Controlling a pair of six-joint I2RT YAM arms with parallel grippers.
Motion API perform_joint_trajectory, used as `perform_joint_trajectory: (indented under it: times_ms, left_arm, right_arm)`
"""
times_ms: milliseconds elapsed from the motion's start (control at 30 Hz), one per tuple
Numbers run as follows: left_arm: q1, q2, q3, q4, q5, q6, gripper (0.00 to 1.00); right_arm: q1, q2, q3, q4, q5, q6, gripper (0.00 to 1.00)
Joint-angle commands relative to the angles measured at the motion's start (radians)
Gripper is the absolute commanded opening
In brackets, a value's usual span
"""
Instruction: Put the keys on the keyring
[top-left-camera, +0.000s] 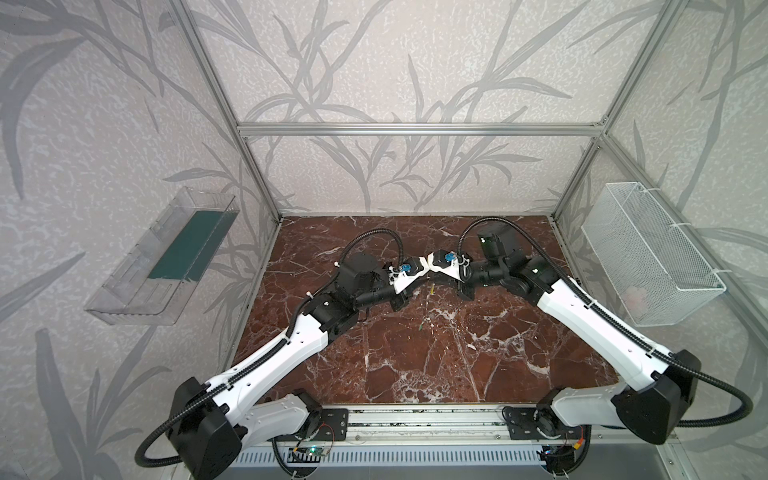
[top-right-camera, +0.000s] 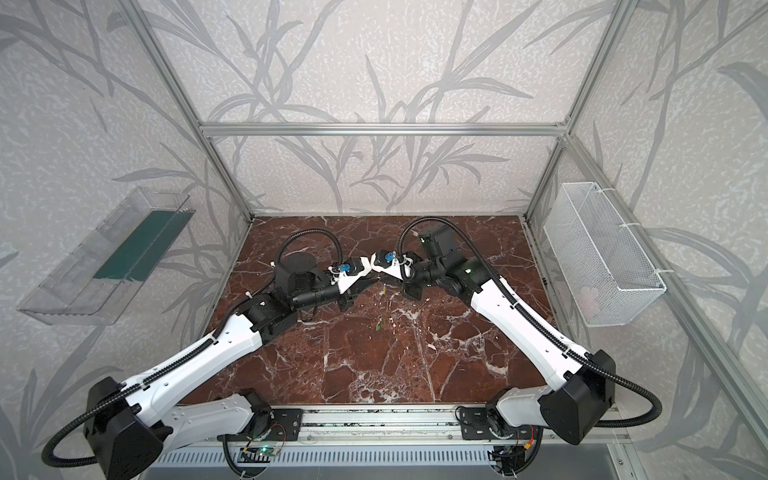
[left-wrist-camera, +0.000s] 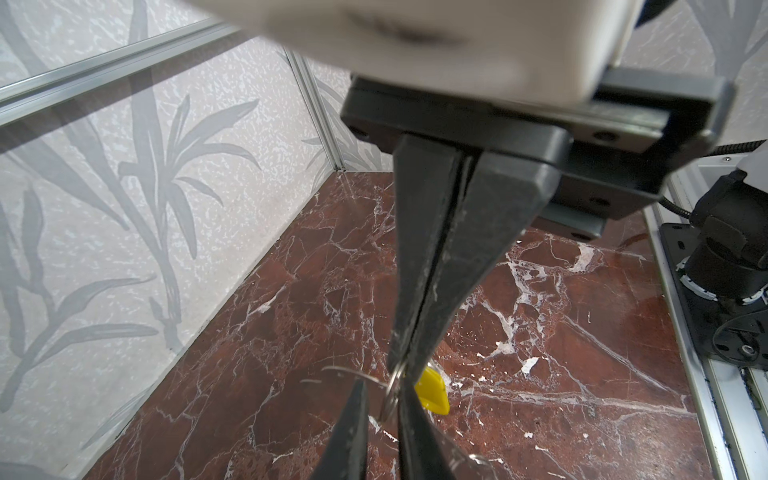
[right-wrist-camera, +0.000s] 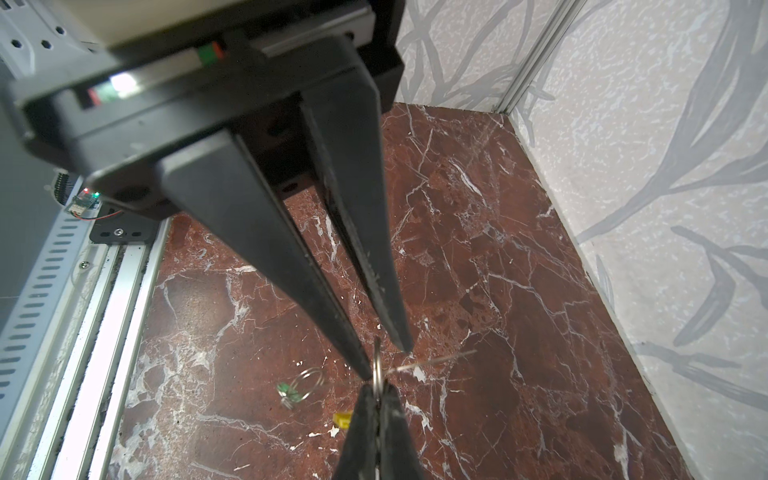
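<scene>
Left wrist view is showing my right hand (left-wrist-camera: 380, 386) clamping the wire keyring (left-wrist-camera: 390, 390), probably bracing it for the yellow key (left-wrist-camera: 432, 392).

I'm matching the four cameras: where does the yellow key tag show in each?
In a top view: yellow key tag, a sliver just under where the two arms meet.
In a top view: the same sliver, same spot.
Left wrist: behind the jaws' tips, beside a thin metal ring.
Right wrist: small, peeking out beside the right gripper.
Landmark: right gripper, shut on that ring.
</scene>
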Motion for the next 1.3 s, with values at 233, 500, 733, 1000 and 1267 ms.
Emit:
perform_joint_trajectory:
  times_ms: [233,500,733,1000,1267]
  left_arm:
    - [-0.001,0.016,0.033,0.008,0.037,0.011,0.08]
    - [-0.001,0.031,0.029,0.035,0.052,-0.009,0.00]
    - [-0.001,0.033,-0.037,0.189,0.006,-0.066,0.00]
    - [-0.001,0.035,-0.048,0.220,0.001,-0.075,0.00]
    - [0.000,0.027,-0.083,0.300,-0.020,-0.096,0.00]
  right_arm:
    - [0.003,-0.037,-0.022,0.043,-0.049,-0.009,0.00]
    - [-0.004,-0.044,-0.048,0.099,-0.017,0.050,0.00]
    - [-0.019,-0.052,-0.061,0.153,-0.008,0.119,0.00]
    - [-0.023,-0.071,-0.086,0.192,0.007,0.141,0.00]
    - [-0.034,-0.074,-0.093,0.210,0.021,0.159,0.13]
